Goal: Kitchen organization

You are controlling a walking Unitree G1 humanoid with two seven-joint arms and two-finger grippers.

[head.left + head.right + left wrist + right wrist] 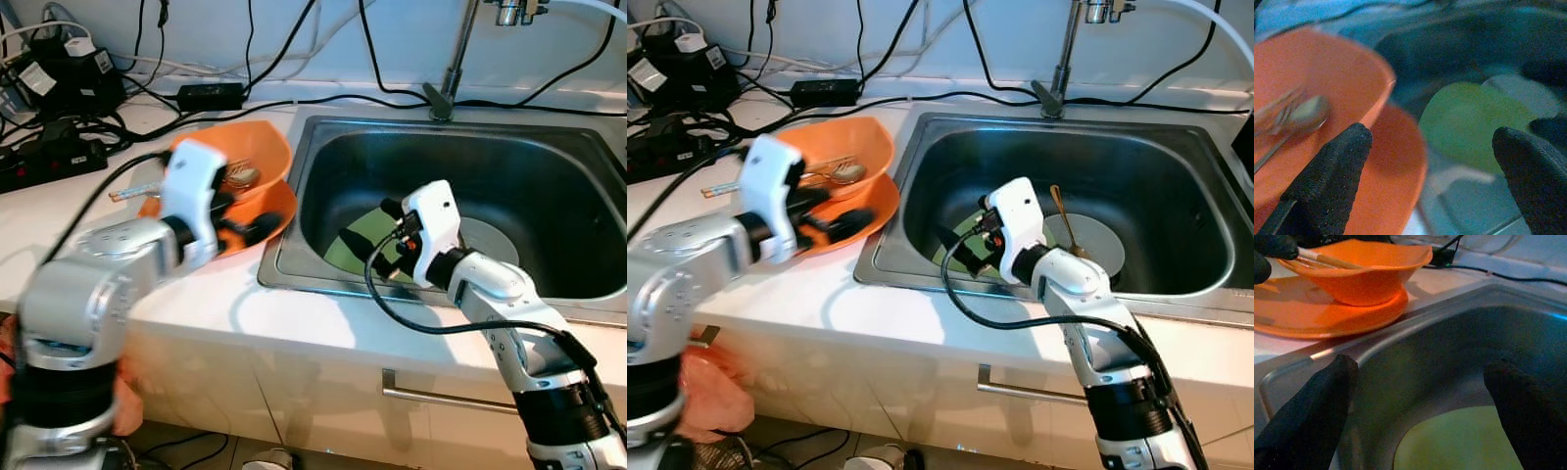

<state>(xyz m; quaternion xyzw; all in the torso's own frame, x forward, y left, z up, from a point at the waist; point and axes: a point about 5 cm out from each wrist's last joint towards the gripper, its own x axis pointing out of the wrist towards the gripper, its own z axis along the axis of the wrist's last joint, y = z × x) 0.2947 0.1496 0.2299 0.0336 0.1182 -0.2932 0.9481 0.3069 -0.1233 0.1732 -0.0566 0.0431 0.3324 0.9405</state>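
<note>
Right tool [960,253] is above the sink [1205,176], black fingers spread wide with nothing between them, hovering well above the green plate [364,245] on the sink floor near its left wall. Left tool [250,227] is over on the bench [59,215], fingers also parted and empty, sitting right at the near edge of the orange plate [877,206], with the orange bowl [857,147] stacked on top of it. That bowl already carries cutlery: a spoon [844,173] and what looks like a fork beside it. So, judging by the layout, part of the sorting looks done, with orange dishes and some utensils gathered left of the sink. Left to do: the green plate, a grey plate [1097,245] beside it to the right, and a thin golden utensil [1063,217] lying across that grey plate. Far along the bench, cables and a power strip [49,162] crowd the wall.
</note>
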